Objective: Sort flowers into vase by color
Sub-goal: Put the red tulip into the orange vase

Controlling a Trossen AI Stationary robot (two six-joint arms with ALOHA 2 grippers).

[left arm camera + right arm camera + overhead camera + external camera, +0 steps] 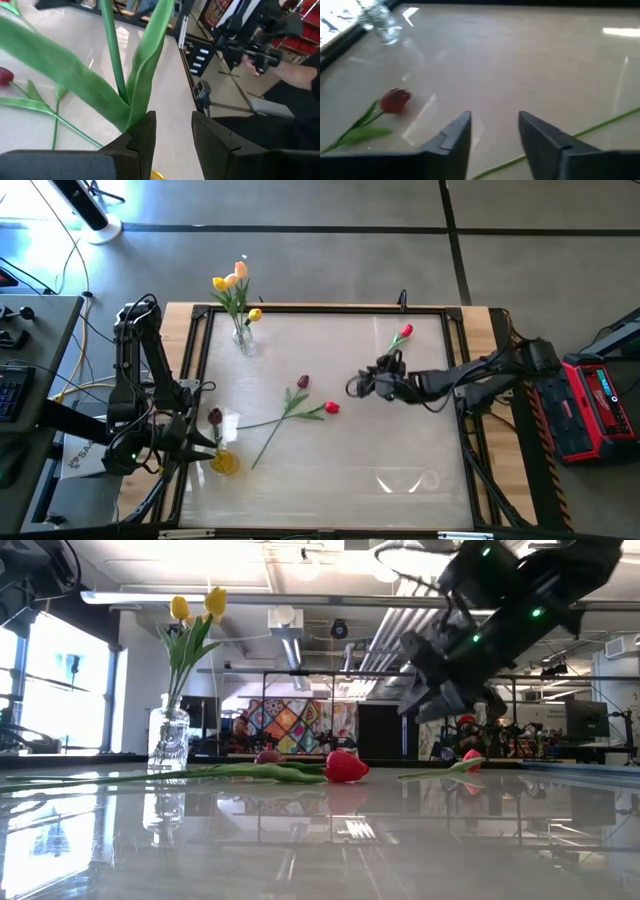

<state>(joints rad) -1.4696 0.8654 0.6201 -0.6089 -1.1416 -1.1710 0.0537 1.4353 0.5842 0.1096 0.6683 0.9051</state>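
Big white table (400,440) with flowers scattered around. Right gripper (495,132) low over mid-table, jaws parted and empty, red tulip (395,100) lying just ahead to one side. Left gripper (172,132) parted too, green stem and leaves (135,75) just beside one finger, not pinched. Yellow ones in the glass vase (243,338) way off.
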